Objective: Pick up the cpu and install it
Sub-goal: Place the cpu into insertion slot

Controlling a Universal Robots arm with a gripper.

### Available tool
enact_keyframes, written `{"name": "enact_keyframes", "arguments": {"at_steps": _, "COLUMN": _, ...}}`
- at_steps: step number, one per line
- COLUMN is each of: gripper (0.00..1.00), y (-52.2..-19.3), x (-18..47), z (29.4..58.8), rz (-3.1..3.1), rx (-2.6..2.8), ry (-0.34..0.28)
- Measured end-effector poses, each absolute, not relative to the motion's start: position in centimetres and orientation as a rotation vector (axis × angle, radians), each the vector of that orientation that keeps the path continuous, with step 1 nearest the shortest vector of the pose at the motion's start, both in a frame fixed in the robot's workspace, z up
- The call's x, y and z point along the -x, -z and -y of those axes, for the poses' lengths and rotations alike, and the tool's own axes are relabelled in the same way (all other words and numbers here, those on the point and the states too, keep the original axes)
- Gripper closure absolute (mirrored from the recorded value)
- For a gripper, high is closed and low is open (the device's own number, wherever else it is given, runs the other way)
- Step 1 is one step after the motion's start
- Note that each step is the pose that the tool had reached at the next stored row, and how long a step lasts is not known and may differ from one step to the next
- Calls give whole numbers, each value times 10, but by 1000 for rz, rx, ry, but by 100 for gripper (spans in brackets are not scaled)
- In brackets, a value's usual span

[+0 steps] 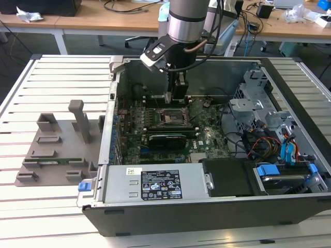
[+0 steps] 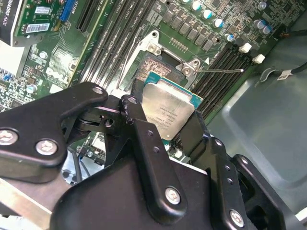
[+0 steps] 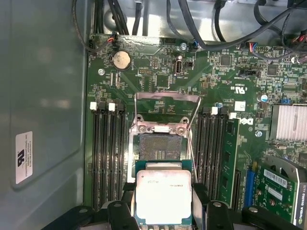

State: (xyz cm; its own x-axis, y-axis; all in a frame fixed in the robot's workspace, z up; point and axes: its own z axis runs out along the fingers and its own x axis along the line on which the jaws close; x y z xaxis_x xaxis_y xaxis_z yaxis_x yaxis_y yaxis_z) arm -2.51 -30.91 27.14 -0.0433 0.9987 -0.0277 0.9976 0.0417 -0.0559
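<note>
**Cpu clamped in the gripper, over the open socket**

Your gripper [image 2: 169,117] is closed on the cpu [image 2: 168,106]. In both wrist views the two black fingers [image 2: 140,98] press on opposite edges of the chip, with its silver top plate facing the cameras. The cpu [image 3: 163,194] is not seated. You can see it held off the board, overlapping one edge of the socket [image 3: 159,146], and most of the socket's contact field lies bare beyond it.

In the first wrist view the socket's metal frame [image 3: 167,98] stands folded back, away from the gripper [image 3: 163,203]. Rows of memory slots [image 3: 108,153] run along both sides of the socket.

In the exterior view the arm reaches down into the open case [image 1: 217,206], and the gripper [image 1: 175,95] hangs just above the socket [image 1: 170,118] on the motherboard [image 1: 207,137].

Outside the case, at the exterior view's left, a grey fixture [image 1: 57,142] lies on the slatted table [image 1: 31,93] with a green memory stick [image 1: 51,161] in it.
</note>
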Motion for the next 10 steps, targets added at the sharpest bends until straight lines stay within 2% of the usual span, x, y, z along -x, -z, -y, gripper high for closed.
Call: {"name": "enact_keyframes", "arguments": {"at_steps": 10, "gripper": 45, "y": -267, "x": 25, "z": 303, "rz": 2256, "rx": 2162, "ry": -98}}
